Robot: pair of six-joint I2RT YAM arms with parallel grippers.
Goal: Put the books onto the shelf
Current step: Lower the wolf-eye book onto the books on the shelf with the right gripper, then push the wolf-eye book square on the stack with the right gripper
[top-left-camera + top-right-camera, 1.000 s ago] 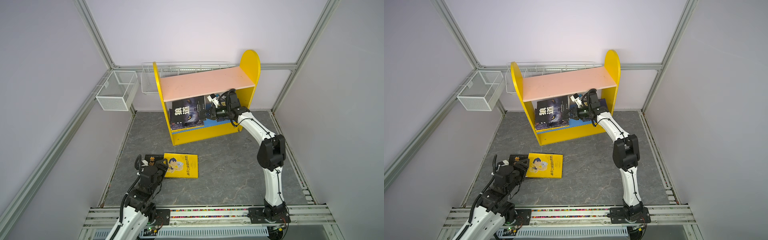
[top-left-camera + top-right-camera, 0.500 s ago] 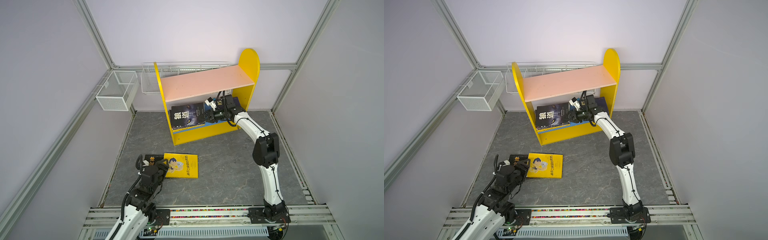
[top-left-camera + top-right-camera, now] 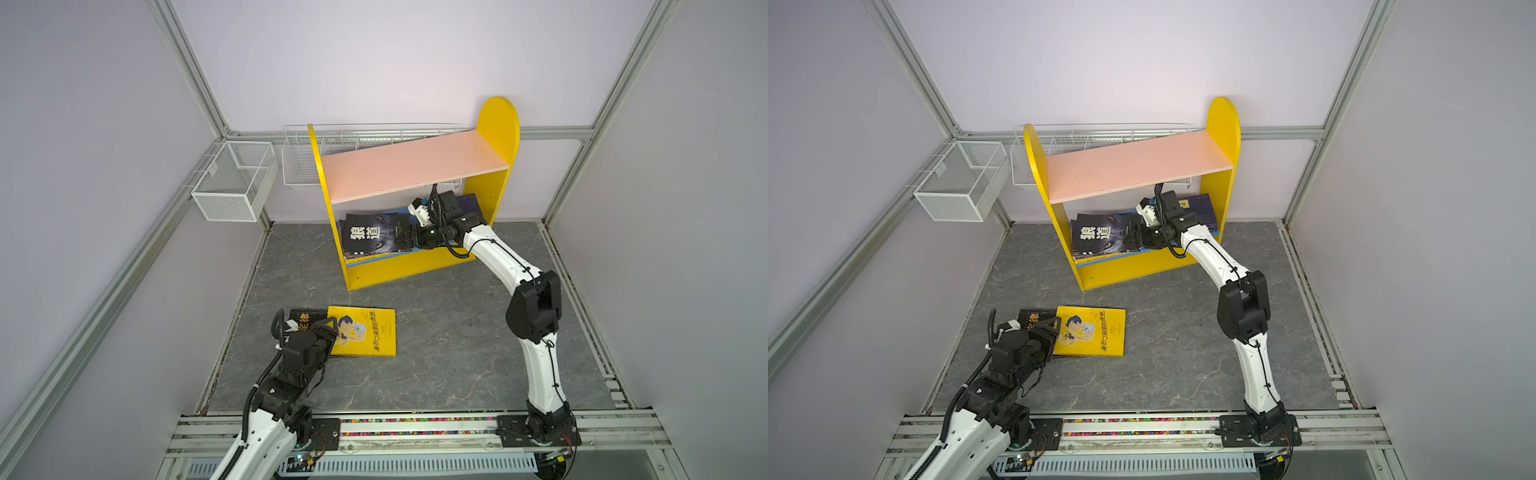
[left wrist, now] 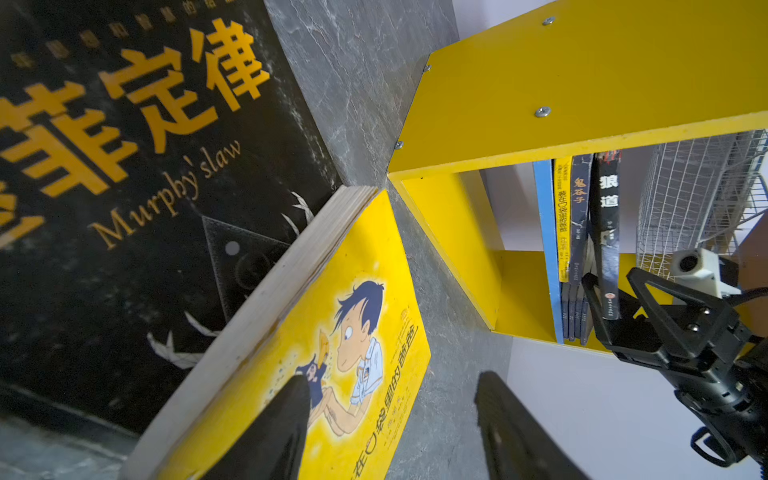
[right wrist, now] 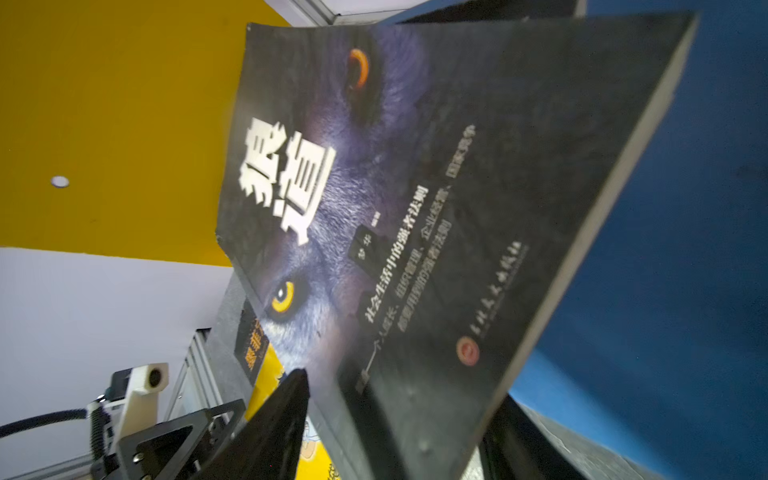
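Black wolf-cover book (image 3: 365, 243) lies cover-up atop stack (image 4: 579, 232) on blue lower board (image 5: 665, 249) of shelf (image 3: 407, 270), under pink board (image 3: 415, 166). Right gripper (image 3: 401, 240) at book's end nearer right arm, fingers spread wider than book's thickness, that end between them; contact unclear. Judged next: draw straight back along cover plane, no lift. Yellow cartoon book (image 3: 370, 332) flat on floor (image 3: 436, 353), overlapping black Murphy book (image 3: 303, 319); left gripper (image 4: 390, 378) nearer, fingers spread, one over yellow cover.
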